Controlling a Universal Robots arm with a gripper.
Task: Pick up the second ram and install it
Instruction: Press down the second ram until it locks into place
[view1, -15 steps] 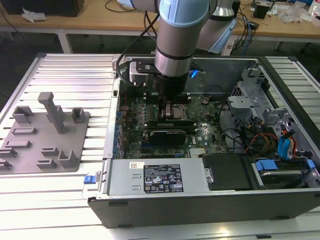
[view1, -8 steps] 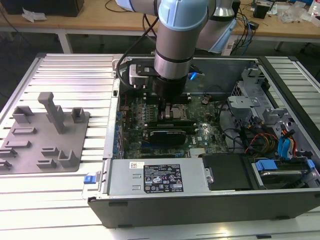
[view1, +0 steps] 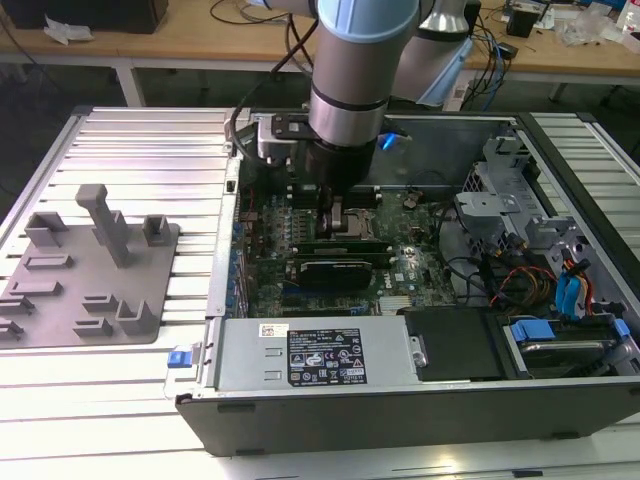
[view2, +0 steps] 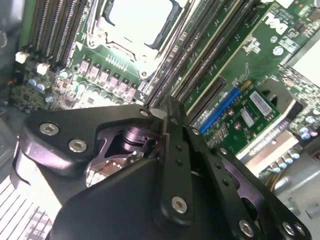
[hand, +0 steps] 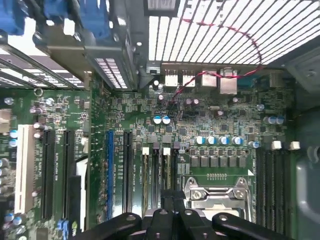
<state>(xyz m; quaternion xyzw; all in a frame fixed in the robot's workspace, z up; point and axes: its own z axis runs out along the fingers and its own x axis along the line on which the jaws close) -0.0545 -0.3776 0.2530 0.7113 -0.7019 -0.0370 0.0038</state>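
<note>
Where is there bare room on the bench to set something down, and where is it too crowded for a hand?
Free: the ribbed metal table behind the grey fixture tray, and the strip in front of that tray. Crowded: inside the computer case, where the gripper hangs over the motherboard beside the processor socket, with cables on the exterior view's right.
</note>
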